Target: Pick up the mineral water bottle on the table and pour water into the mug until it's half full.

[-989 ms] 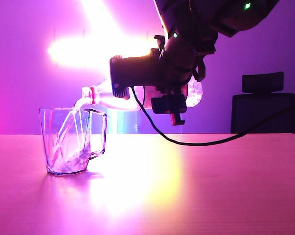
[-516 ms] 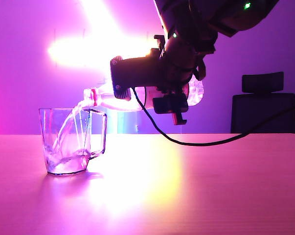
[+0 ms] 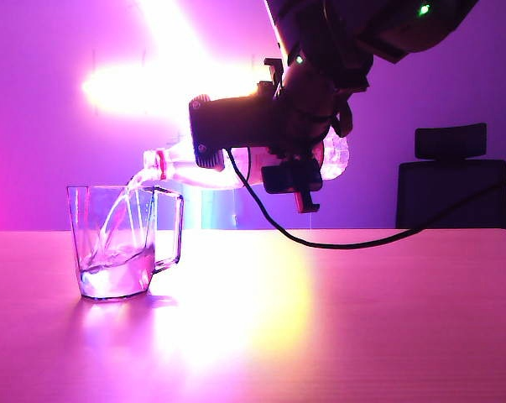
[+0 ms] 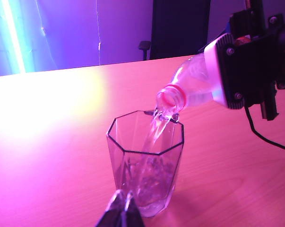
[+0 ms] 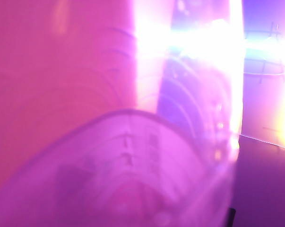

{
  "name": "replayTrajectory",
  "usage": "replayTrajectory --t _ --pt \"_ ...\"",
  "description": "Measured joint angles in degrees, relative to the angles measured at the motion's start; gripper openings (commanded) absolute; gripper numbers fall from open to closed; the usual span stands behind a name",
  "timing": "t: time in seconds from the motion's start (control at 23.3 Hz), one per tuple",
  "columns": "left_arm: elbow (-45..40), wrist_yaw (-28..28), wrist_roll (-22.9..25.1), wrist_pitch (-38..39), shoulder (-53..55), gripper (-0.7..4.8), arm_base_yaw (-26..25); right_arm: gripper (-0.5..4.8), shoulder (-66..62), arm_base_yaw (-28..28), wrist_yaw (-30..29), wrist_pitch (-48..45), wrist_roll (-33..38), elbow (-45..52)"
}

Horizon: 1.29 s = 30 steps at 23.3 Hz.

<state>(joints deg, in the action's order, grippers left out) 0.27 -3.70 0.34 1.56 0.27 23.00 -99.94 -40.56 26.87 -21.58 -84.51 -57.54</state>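
Pink-lit table (image 3: pixel 336 319): right gripper (image 3: pixel 290 164) grips tilted mineral water bottle (image 3: pixel 185 168) pouring into mug (image 3: pixel 122 243); left gripper (image 4: pixel 122 208) closed.

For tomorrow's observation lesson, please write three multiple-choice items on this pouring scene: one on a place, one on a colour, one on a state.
1. Where is the mouth of the mineral water bottle?
A. Above the mug's open top
B. Flat on the table
C. Behind the chair

2. What colour is the bottle's neck ring?
A. Green
B. Red
C. Black

3. What state is the mug in?
A. Tipped over
B. Upright and dry
C. Upright, with water streaming in

Answers:
1 A: in the left wrist view the tilted bottle's mouth hangs over the mug's rim, held up by the right gripper.
2 B: the ring behind the mouth shows red in that view.
3 C: the mug stands on the table with water pooled at its bottom; the left gripper sits shut nearby.
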Motion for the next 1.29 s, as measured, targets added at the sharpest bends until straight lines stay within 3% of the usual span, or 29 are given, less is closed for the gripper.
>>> replayTrajectory --t 0.56,0.73,1.2,1.29 --pt "0.0 0.0 0.0 0.0 0.0 -0.02 0.0 2.78 0.0 0.0 0.0 0.0 0.9 0.0" --pt "0.0 0.0 0.0 0.0 0.0 -0.02 0.0 2.78 0.0 0.0 0.0 0.1 9.2 0.0" --pt "0.0 0.0 0.0 0.0 0.0 -0.02 0.0 2.78 0.0 -0.5 -0.1 2.2 21.9 0.0" --pt "0.0 0.0 0.0 0.0 0.0 -0.02 0.0 2.78 0.0 -0.8 -0.1 2.2 27.6 0.0"
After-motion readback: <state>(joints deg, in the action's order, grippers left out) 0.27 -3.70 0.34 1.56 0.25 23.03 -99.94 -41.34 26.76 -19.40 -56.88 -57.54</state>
